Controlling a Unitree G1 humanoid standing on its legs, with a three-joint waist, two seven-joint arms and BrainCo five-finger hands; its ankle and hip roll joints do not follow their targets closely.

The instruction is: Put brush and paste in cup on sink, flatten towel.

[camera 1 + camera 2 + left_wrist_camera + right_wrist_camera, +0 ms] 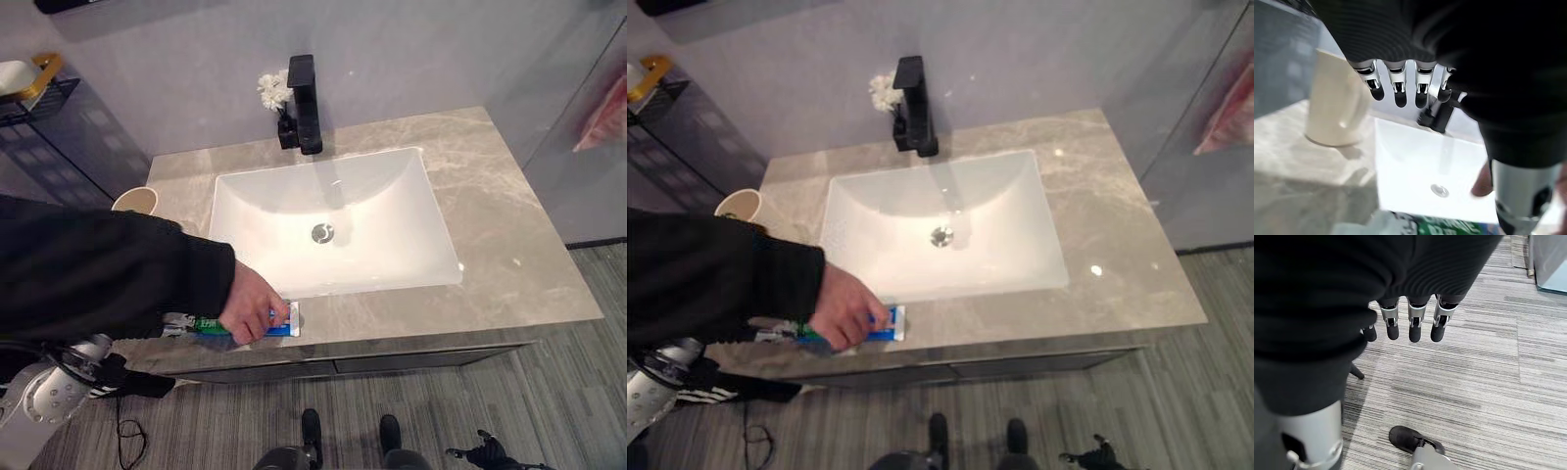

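Grey-brown marble counter (509, 245) carries everything; the white sink basin (392, 186) set into it serves as the landmark.

Nearest the onlooker, on the counter strip in front of the basin's front-left corner: toothpaste tube (279, 324), green and blue with white print. It lies flat, long axis parallel to the basin's front edge. Blue end points toward the basin's middle, green end away past the basin's left corner. A person's hand (250, 305), coming out of a black sleeve (98, 269) from the left, rests on top of the tube and covers its middle. Something pale and silvery (178, 323) lies just beyond the green end; cannot tell what it is.

Left hand (1398, 85): seen in its wrist view, low off the basin's front-left corner, fingers straight and relaxed, holding nothing. Right hand (1410, 323): seen in its wrist view over grey striped floor (1474, 382), fingers straight, holding nothing.

Left of the basin, partly behind the sleeve: cream cup (135, 201), upright on the counter, mouth up.

Behind the basin's back edge, about centre: black faucet (304, 103), spout over the basin. Small white flower bunch (272, 90) just left of the faucet.

Drain (322, 233) sits mid-basin.
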